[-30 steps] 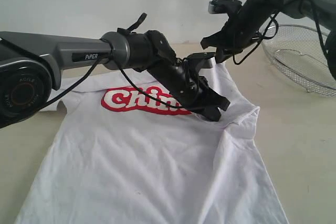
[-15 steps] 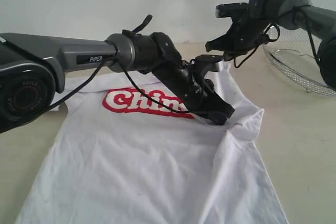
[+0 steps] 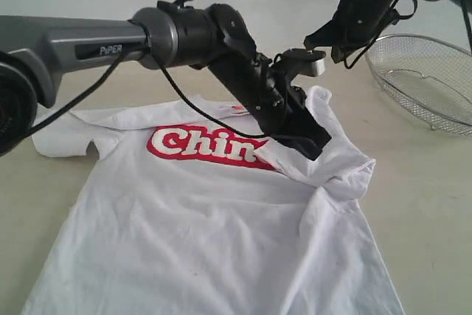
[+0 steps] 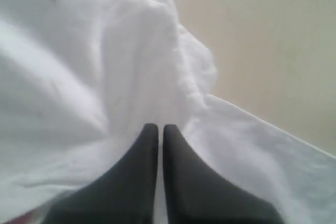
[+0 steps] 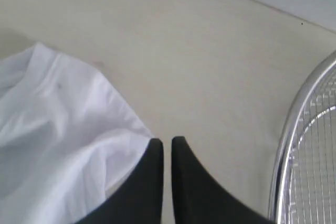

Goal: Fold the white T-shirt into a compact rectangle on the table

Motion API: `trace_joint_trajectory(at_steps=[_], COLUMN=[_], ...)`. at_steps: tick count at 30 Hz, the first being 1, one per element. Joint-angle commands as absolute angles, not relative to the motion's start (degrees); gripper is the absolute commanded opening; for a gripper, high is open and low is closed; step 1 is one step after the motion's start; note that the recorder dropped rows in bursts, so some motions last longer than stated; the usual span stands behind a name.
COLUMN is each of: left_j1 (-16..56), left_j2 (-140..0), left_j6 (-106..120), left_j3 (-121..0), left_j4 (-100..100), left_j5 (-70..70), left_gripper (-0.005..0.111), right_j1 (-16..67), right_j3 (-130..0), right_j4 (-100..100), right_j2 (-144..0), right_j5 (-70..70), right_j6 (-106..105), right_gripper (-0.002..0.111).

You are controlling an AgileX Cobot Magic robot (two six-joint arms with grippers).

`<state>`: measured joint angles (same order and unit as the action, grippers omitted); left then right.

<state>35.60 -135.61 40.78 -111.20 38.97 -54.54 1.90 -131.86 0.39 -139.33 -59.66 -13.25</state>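
A white short-sleeved T-shirt (image 3: pixel 206 234) (image 4: pixel 79 77) (image 5: pixel 58 129) lies chest-up on the wide pale beige matte surface (image 3: pixel 428 204) (image 4: pixel 273 40) (image 5: pixel 184 40). Its bold white red-outlined lettering (image 3: pixel 199 145) runs across the chest, and a small orange neck tag (image 3: pixel 240 109) shows at the collar. The body and one sleeve lie spread flat. The other shoulder and sleeve are turned in over the end of the lettering.

The left gripper (image 3: pixel 308 145) (image 4: pixel 159 127) reaches across the T-shirt to that turned-in part. Its black jaws are shut above the white cloth, with nothing between them.

The right gripper (image 3: pixel 318 37) (image 5: pixel 167 141) hangs above the surface beyond the collar, clear of the cloth. Its jaws are pressed together with nothing between them.

A silver round wire-mesh basket (image 3: pixel 383 79) (image 5: pixel 286 145) sits on the surface well apart from the T-shirt, on the right arm's side. Its mesh floor shows through across the part in view.
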Motion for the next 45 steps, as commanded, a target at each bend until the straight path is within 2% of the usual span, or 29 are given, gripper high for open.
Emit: trace_joint_trajectory(at_steps=[1, 8, 20, 32, 45], left_j1=[38.2, 43.9, 45.4, 47.1, 51.9], left_j2=[-133.0, -133.1, -133.4, -137.9, -138.3], left_j6=[40.4, 41.6, 40.5, 39.4, 38.6], left_j3=[-111.0, -104.5, -97.2, -97.2, -97.2], left_j4=[38.7, 38.5, 38.2, 38.2, 38.2], left_j5=[-63.1, -60.1, -51.2, -62.1, -65.3], left_gripper=[0.005, 0.005, 0.005, 0.005, 0.005], right_j1=[1.7, 1.7, 1.7, 1.7, 1.8], right_j3=[-132.0, -132.0, -132.0, -132.0, -132.0], right_j4=[0.0, 6.5, 8.4, 8.3, 10.6], right_j2=[-138.5, -140.1, -144.5, -144.5, -144.7], right_j5=[-66.2, -68.4, -68.3, -68.3, -65.2], right_j6=[-15.9, -18.7, -19.1, -19.9, -21.1], right_gripper=[0.0, 0.0, 0.0, 0.0, 0.0])
